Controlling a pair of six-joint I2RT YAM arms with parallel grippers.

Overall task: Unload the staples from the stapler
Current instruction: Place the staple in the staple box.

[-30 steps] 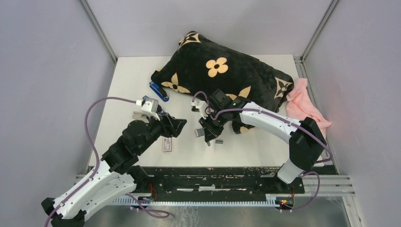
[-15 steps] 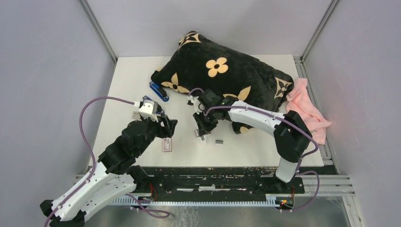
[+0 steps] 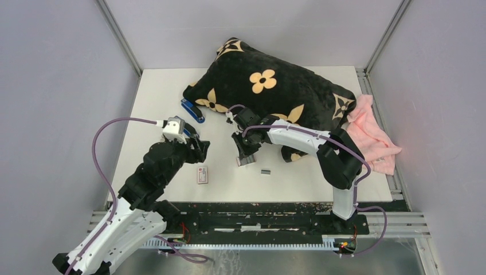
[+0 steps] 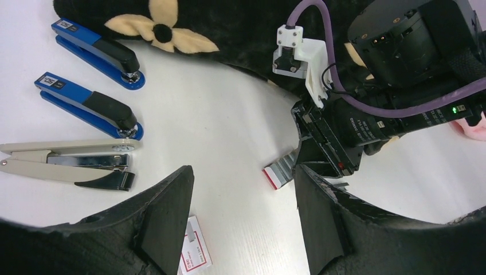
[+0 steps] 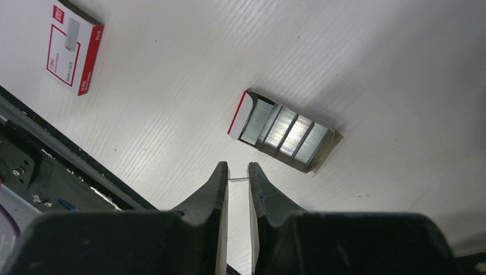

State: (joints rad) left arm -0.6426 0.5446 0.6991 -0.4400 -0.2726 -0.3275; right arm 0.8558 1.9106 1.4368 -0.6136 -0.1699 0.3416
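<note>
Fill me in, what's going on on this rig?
The right hand hovers low over an open tray of staples on the table. Its fingers are nearly together, and I can't tell whether they pinch anything. The left hand is open and holds nothing. The grey stapler lies hinged open next to two blue staplers. A loose staple strip lies on the table by the right hand.
</note>
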